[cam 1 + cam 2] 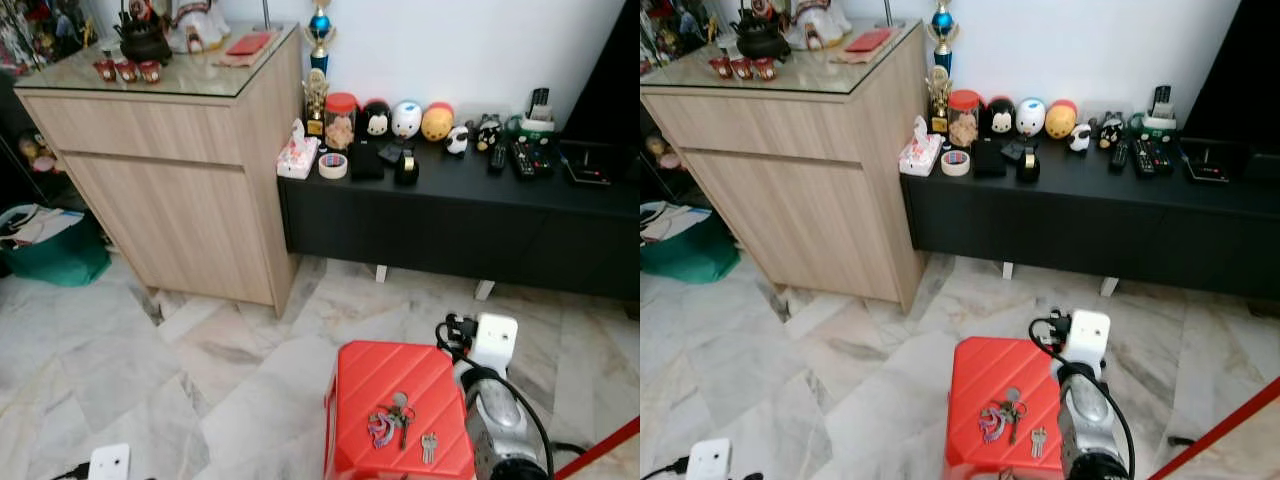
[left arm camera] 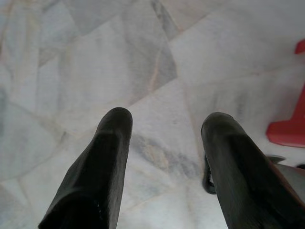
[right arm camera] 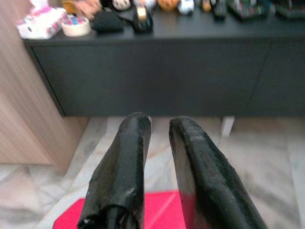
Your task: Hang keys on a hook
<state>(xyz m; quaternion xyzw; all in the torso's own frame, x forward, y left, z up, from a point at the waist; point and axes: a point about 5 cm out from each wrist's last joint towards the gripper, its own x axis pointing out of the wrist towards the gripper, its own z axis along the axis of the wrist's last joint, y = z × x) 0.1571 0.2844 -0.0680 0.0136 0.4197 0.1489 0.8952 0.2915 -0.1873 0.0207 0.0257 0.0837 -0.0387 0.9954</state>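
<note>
A bunch of keys [image 1: 392, 420] with a coloured ring, and a small separate key [image 1: 429, 446] beside it, lie on top of a red plastic stool [image 1: 385, 380] on the marble floor. My right arm [image 1: 495, 410] reaches forward just to the right of the stool. The right gripper [image 3: 157, 121] hovers over the stool's far edge and points at the black console. Its fingers stand nearly together with nothing between them. My left gripper [image 2: 164, 119] hangs low over the floor, open and empty, with a corner of the stool [image 2: 288, 129] beside it.
A tall wooden cabinet [image 1: 170, 170] with a glass top stands at the left. A low black console [image 1: 450, 225] with figurines, tape and remotes runs along the wall. A green bag [image 1: 60, 255] lies far left. A red bar [image 1: 600, 450] crosses the lower right corner.
</note>
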